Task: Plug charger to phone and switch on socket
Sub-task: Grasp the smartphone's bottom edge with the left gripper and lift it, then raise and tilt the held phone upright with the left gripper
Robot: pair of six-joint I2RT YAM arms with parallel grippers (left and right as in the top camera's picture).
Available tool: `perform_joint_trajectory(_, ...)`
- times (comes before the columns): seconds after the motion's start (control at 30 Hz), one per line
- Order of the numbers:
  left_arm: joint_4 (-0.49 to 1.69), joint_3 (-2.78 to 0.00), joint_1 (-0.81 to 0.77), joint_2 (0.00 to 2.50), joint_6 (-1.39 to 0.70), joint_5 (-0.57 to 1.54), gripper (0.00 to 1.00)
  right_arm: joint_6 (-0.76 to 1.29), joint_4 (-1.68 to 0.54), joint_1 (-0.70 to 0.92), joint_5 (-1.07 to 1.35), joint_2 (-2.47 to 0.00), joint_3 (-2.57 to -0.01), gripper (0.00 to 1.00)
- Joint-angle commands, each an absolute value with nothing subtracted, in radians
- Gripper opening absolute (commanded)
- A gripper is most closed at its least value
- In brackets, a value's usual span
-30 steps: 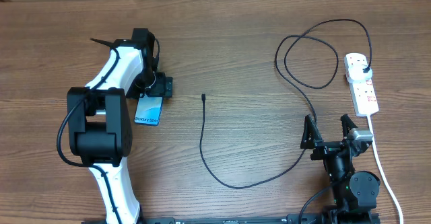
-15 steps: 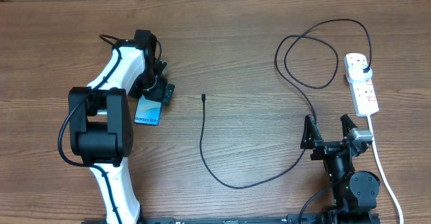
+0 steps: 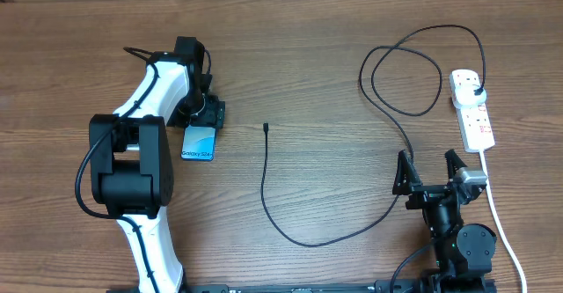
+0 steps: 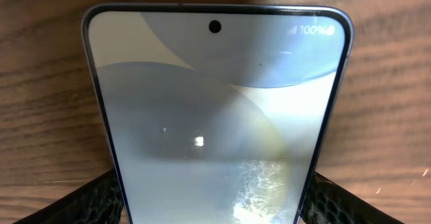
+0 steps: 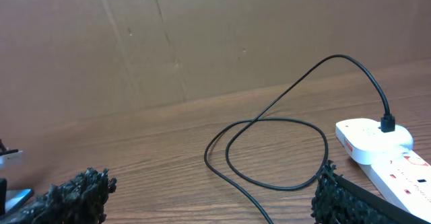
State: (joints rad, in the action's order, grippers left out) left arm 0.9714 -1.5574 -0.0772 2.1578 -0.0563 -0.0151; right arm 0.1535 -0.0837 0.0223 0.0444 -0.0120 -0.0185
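The phone [image 3: 199,142] lies lit on the table at the left; it fills the left wrist view [image 4: 215,116]. My left gripper [image 3: 204,117] is shut on its far end, with a finger on each long edge [image 4: 215,200]. The charger is a black cable [image 3: 266,187] whose connector tip [image 3: 266,128] lies loose mid-table, a little right of the phone. Its plug [image 3: 476,91] sits in the socket [image 3: 472,113] at the far right, also in the right wrist view [image 5: 377,133]. My right gripper [image 3: 431,172] is open and empty near the front edge [image 5: 205,204].
The cable loops [image 3: 405,73] left of the socket and curves round in front of the right gripper [image 5: 269,150]. The socket's white cord [image 3: 498,214] runs to the front edge past the right arm. A brown cardboard wall [image 5: 202,35] stands behind the table.
The left gripper has turned the phone slightly and shifted it a little right, toward the cable tip. The right arm and cable have not moved.
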Motion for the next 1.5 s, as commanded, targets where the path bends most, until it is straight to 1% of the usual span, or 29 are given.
perform_joint_trajectory(0.0,0.944,-1.525,-0.086,2.198,-0.214,0.037,0.84,0.156,-0.081,0.029,0.035,-0.003,-0.008,1.00)
perform_joint_trajectory(0.23,0.942,-1.525,-0.086,2.198,-0.413,0.080,0.82,0.157,-0.081,0.029,0.035,-0.003,-0.008,1.00)
perform_joint_trajectory(0.3,0.932,-1.525,-0.086,2.198,-0.419,0.078,0.81,0.156,-0.081,0.029,0.035,-0.003,-0.008,1.00)
perform_joint_trajectory(0.37,0.927,-1.526,-0.086,2.198,-0.419,0.079,0.78,0.156,-0.081,0.029,0.035,-0.003,-0.008,1.00)
perform_joint_trajectory(0.5,0.951,-1.559,-0.086,2.198,-0.419,0.083,0.78,0.156,-0.081,0.029,0.035,-0.003,-0.008,1.00)
perform_joint_trajectory(0.77,1.107,-1.788,-0.086,2.198,-0.419,0.125,0.77,0.156,-0.081,0.029,0.035,-0.003,-0.008,1.00)
perform_joint_trajectory(0.93,1.167,-1.871,-0.086,2.198,-0.419,0.146,0.77,0.157,-0.081,0.029,0.035,-0.003,-0.008,1.00)
perform_joint_trajectory(1.03,1.178,-1.901,-0.086,2.198,-0.419,0.243,0.78,0.156,-0.081,0.029,0.035,-0.003,-0.008,1.00)
perform_joint_trajectory(1.27,1.163,-1.908,-0.086,2.198,-0.431,0.542,0.78,0.156,-0.081,0.029,0.035,-0.003,-0.008,1.00)
perform_joint_trajectory(1.47,1.165,-1.908,-0.086,2.198,-0.556,0.738,0.72,0.156,-0.081,0.029,0.035,-0.003,-0.008,1.00)
